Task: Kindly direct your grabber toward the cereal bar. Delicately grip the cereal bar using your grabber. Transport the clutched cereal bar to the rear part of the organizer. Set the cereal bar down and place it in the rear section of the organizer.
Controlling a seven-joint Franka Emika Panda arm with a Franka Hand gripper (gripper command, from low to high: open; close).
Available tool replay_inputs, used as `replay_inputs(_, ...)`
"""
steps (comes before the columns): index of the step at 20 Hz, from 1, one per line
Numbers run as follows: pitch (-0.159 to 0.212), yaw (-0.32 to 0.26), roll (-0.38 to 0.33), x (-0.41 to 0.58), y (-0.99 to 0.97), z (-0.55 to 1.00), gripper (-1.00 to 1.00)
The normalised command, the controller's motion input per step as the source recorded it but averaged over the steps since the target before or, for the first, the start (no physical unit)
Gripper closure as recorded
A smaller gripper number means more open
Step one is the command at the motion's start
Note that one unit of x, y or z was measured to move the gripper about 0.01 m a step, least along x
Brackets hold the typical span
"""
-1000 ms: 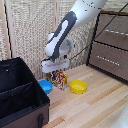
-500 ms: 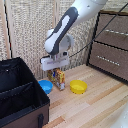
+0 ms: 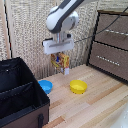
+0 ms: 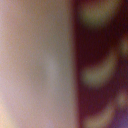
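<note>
the grabber [image 3: 60, 61] is clenched on the cereal bar [image 3: 60, 62], holding it in the air behind the blue bowl [image 3: 45, 86] and yellow bowl [image 3: 78, 86].

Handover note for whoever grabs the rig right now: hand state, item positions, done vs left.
Hand: shut on the cereal bar, held in the air above the wooden table, behind the blue bowl and yellow bowl.
Organizer: at the exterior view's left, nothing seen inside it.
Done: grasp and lift.
Left: carry to the organizer's rear section, set down, release.
Wrist view is too blurred to use.
</note>
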Motion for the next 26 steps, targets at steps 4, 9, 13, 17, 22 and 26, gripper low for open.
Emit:
replay_inputs(4,0.074,-0.062,-0.001,0.126,0.05,1.0,1.0)
replay_inputs(9,-0.034,-0.276,0.0,-0.003,0.21,0.68,1.0)
replay_inputs(13,-0.035,-0.306,0.0,0.0,0.24,0.48,1.0)
replay_inputs(17,-0.005,-0.258,0.0,0.0,0.41,0.28,1.0)
replay_inputs(22,0.0,-0.263,0.0,-0.01,0.38,0.23,1.0)
replay_inputs(26,-0.002,-0.27,0.0,0.0,0.38,0.25,1.0)
